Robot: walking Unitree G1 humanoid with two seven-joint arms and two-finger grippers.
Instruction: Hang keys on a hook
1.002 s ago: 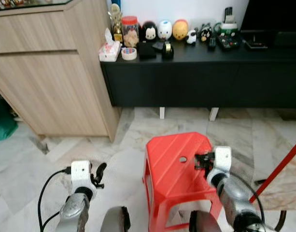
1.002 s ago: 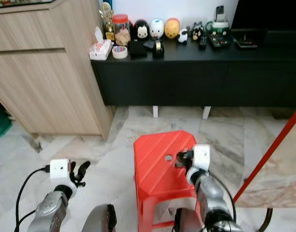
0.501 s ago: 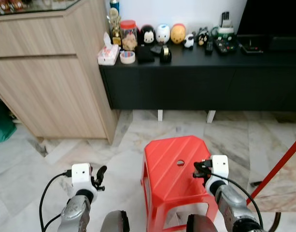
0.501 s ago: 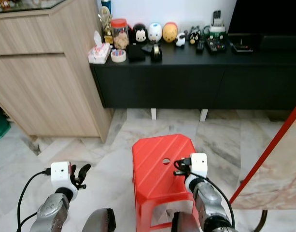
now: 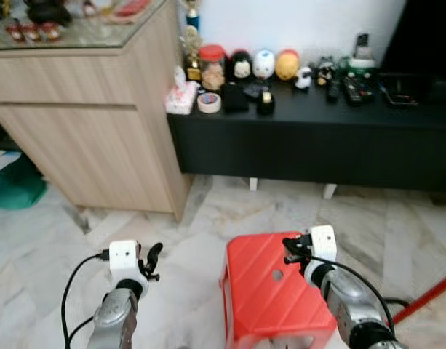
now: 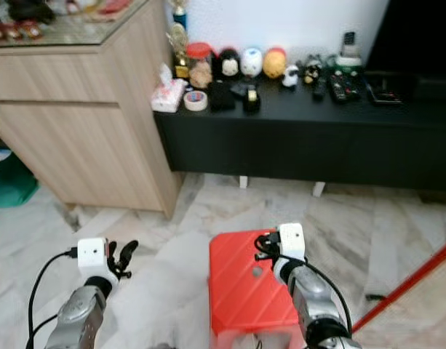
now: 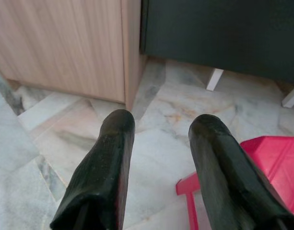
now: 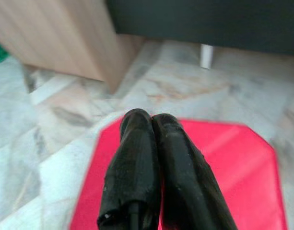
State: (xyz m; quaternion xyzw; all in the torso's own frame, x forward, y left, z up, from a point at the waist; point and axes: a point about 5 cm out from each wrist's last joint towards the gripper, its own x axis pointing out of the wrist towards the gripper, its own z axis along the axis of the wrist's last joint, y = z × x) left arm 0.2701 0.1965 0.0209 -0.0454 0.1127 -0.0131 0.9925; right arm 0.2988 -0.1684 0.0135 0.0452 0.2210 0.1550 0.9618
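Above the red plastic stool (image 5: 275,294), the right claw (image 8: 149,125) hung with its fingers pressed together, pinching nothing that could be made out; the left claw (image 7: 158,127) sat spread at about nine o'clock from it, over the marble floor (image 5: 48,240). Neither keys nor a hook could be told apart among the clutter on the long black surface (image 5: 317,102) at twelve o'clock. Keys would likely be light, hard and prone to swing, best taken by the ring.
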